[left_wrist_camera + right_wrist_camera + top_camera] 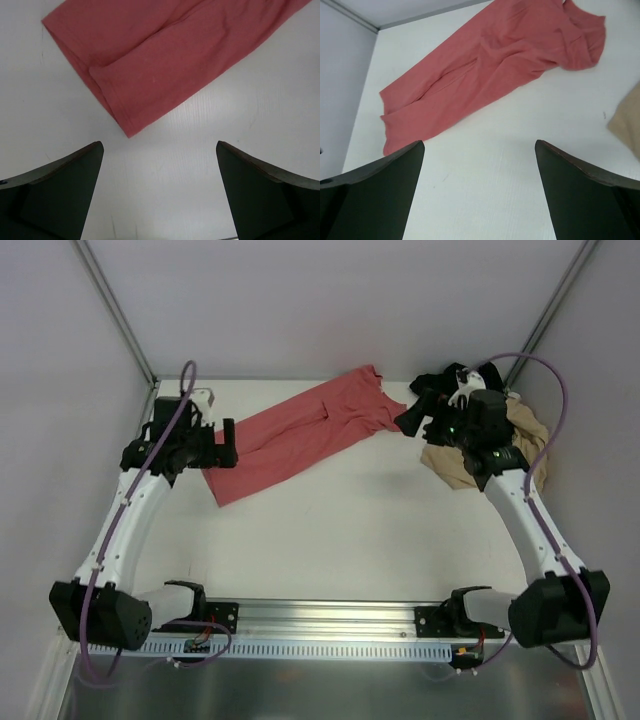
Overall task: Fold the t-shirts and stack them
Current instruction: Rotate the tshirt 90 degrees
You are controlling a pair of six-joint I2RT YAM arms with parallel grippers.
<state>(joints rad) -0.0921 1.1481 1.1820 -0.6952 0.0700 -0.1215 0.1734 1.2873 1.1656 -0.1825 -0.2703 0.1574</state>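
Observation:
A coral-red t-shirt (300,435) lies flat on the white table (340,540) as a long folded strip, running from near left to far middle. In the left wrist view its lower corner (165,55) lies just ahead of my open left gripper (159,146). That gripper (226,445) hovers at the strip's near-left end, holding nothing. My right gripper (417,406) stands open and empty just right of the collar end; the red t-shirt (485,65) fills the top of its view. A black t-shirt (492,373) and a beige t-shirt (528,426) lie crumpled behind and beneath the right arm.
Grey walls with metal corner posts (115,310) close in the table's back and sides. The aluminium rail (330,618) carrying both arm bases runs along the near edge. A corner of the beige t-shirt (627,120) shows at the right of the right wrist view.

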